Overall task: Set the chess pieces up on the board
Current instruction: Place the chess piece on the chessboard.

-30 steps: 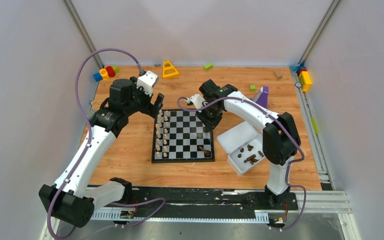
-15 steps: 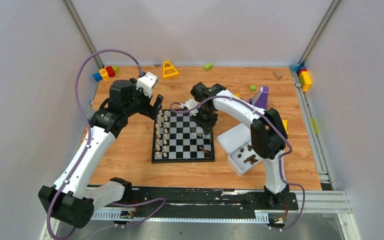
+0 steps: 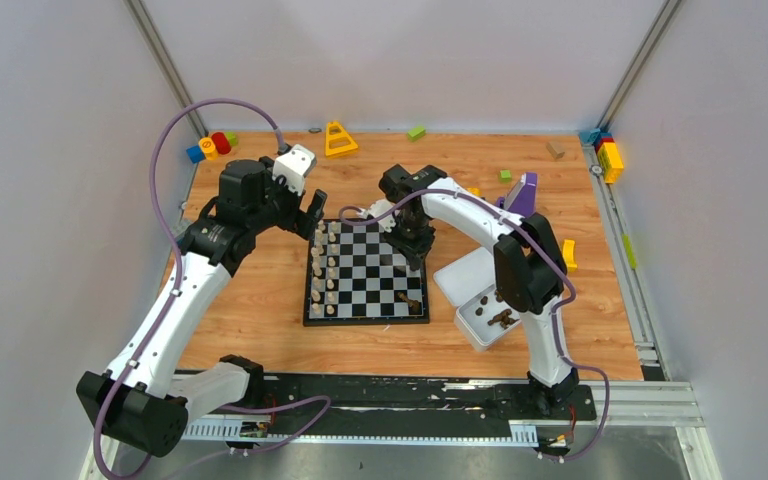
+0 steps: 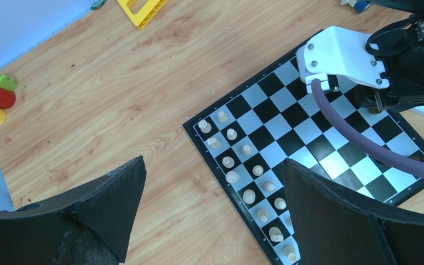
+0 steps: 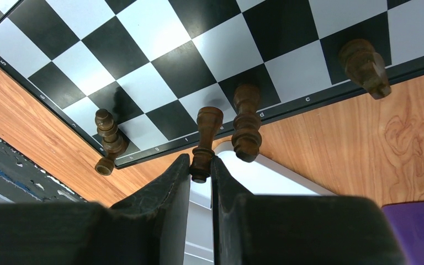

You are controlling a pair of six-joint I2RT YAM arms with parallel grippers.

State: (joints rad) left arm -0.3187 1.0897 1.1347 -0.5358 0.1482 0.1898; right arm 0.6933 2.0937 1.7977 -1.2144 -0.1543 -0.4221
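Observation:
The board point(image 3: 372, 262) lies in the middle of the table. Cream chess pieces point(image 3: 324, 270) fill its two left columns and show in the left wrist view as cream pieces point(image 4: 246, 149) on the board point(image 4: 279, 126). My left gripper point(image 3: 312, 213) hovers at the board's far left corner, open and empty point(image 4: 212, 171). My right gripper point(image 3: 412, 255) hangs over the board's right side, shut point(image 5: 201, 168) on the head of a dark piece point(image 5: 207, 130). Other dark pieces point(image 5: 246, 126) stand along that edge of the board point(image 5: 143, 83).
A white tray point(image 3: 472, 331) holding several dark pieces point(image 3: 501, 317) sits right of the board, its lid point(image 3: 468, 273) beside it. Toy blocks point(image 3: 210, 146), a yellow frame point(image 3: 339, 139) and a purple block point(image 3: 525, 192) lie along the far edge.
The right arm has lowered its gripper and the dark piece a little over the board's right side. The left arm has not moved.

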